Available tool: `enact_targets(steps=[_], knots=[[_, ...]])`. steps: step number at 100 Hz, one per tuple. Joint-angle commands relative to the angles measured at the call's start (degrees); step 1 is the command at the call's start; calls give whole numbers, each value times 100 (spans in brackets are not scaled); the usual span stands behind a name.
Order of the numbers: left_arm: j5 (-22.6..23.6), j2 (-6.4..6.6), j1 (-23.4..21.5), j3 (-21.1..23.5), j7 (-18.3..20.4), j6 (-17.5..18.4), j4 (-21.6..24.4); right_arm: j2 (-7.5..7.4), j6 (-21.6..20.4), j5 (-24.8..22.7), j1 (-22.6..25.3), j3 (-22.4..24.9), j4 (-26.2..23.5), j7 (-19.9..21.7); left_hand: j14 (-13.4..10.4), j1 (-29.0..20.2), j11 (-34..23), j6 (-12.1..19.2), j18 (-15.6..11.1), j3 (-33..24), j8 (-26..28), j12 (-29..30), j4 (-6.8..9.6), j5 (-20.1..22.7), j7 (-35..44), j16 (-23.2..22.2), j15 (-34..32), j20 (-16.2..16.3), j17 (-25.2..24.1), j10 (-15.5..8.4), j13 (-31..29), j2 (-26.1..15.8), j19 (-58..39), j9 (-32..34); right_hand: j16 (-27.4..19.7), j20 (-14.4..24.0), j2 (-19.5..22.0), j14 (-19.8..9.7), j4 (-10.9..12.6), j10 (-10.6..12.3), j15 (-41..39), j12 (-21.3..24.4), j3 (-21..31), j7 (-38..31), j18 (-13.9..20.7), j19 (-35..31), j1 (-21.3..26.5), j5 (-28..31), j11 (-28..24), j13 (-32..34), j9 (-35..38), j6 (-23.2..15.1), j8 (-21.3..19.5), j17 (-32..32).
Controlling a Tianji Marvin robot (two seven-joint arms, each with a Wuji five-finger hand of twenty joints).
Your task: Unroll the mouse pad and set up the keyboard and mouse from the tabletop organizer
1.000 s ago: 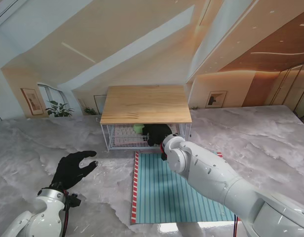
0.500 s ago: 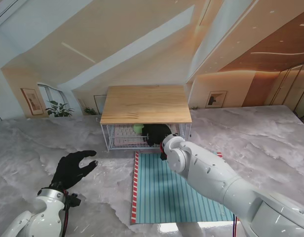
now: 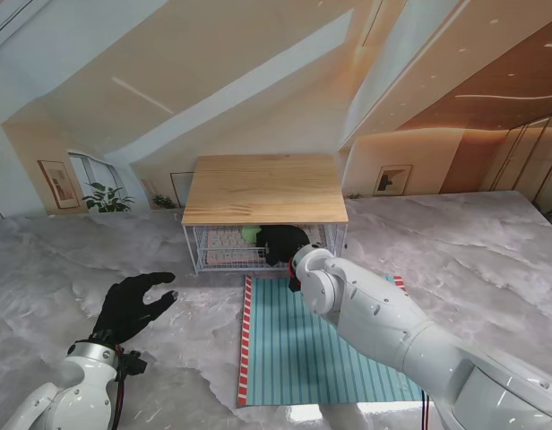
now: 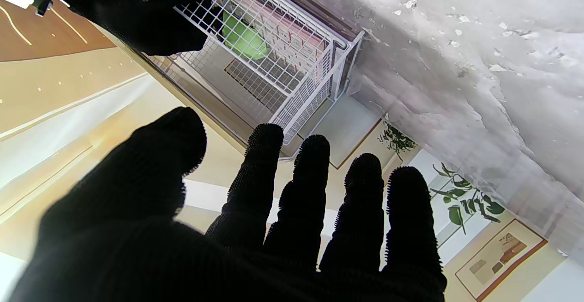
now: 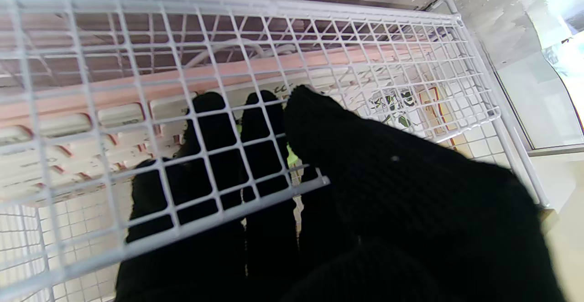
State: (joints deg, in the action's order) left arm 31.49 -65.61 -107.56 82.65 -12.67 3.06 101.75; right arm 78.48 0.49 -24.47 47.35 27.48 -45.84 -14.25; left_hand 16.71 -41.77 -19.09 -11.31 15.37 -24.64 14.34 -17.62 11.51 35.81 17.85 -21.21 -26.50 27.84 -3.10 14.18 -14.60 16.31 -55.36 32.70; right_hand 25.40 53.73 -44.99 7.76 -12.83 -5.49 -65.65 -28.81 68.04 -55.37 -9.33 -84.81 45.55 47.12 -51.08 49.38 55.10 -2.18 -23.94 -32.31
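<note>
Wire organizer [image 3: 224, 261] rim around right hand [image 3: 283, 243]

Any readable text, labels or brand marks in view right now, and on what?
None can be read.
Keyboard keycaps in the wire basket: faint legends, too blurred to read.
Framed pictures on the wall: no legible words.
Striped mouse pad: no print visible.

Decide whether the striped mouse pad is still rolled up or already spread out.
Spread out. The mouse pad lies flat on the table in front of the organizer, stripes showing along its whole length, with no roll left.
</note>
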Motion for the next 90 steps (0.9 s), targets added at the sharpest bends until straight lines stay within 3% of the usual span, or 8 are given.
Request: enact_targets(steps=[1, 36, 51, 58, 62, 90], knots=[[-17, -28, -36, -4, 61, 42, 43, 52, -38, -13, 62, -27, -77, 49, -50, 144, 5, 84, -156, 35, -48, 58, 144, -36, 21, -14, 13, -44, -63, -123, 129, -131, 14, 24, -32, 247, -8, 365, 23, -75, -206, -105, 292, -386, 190, -322, 250, 694, -105, 290, 144, -579, -258, -180], [-27, -30, -58, 10, 52, 83, 57, 20, -13, -41, 165, 16, -229, 0, -49, 142, 5, 75, -156, 37, -48, 57, 145, -37, 21, -15, 16, -44, -63, -127, 126, -130, 14, 23, -7, 400, -75, 476, 94, -143, -363, -235, 364, -339, 170, -463, 272, 754, -134, 300, 154, -514, -343, -335], [-28, -32, -66, 15, 38, 109, 59, -37, 21, -86, 235, 57, -365, 9, -57, 145, -17, 83, -156, 34, -47, 47, 147, -30, 25, -17, 13, -44, -63, -221, 122, -132, 14, 40, 1, 438, -92, 511, 112, -144, -414, -271, 384, -325, 171, -521, 281, 779, -140, 308, 161, -509, -363, -417], [-27, -34, -72, 20, 29, 119, 63, -66, 38, -101, 269, 80, -429, 19, -51, 144, -8, 79, -156, 36, -47, 52, 146, -36, 23, -16, 15, -44, -63, -118, 125, -132, 14, 30, 3, 452, -94, 521, 117, -150, -433, -284, 393, -322, 171, -540, 283, 795, -142, 312, 165, -513, -372, -441], [-27, -35, -76, 22, 23, 126, 66, -84, 47, -114, 288, 90, -466, 30, -58, 141, -22, 83, -156, 34, -46, 46, 147, -30, 27, -18, 8, -44, -63, -223, 111, -129, 14, 49, 3, 458, -96, 522, 118, -146, -442, -292, 397, -320, 169, -550, 285, 809, -145, 315, 166, -516, -377, -453], [-32, -38, -99, 25, 4, 165, 80, -221, 114, -229, 410, 177, -698, 108, -48, 156, -29, 90, -156, 22, -47, 46, 148, -33, 35, -20, 5, -44, -63, -208, 107, -126, 14, 50, 12, 515, -65, 544, 63, -95, -527, -424, 453, -316, 163, -575, 307, 885, -182, 268, 140, -545, -518, -439]])
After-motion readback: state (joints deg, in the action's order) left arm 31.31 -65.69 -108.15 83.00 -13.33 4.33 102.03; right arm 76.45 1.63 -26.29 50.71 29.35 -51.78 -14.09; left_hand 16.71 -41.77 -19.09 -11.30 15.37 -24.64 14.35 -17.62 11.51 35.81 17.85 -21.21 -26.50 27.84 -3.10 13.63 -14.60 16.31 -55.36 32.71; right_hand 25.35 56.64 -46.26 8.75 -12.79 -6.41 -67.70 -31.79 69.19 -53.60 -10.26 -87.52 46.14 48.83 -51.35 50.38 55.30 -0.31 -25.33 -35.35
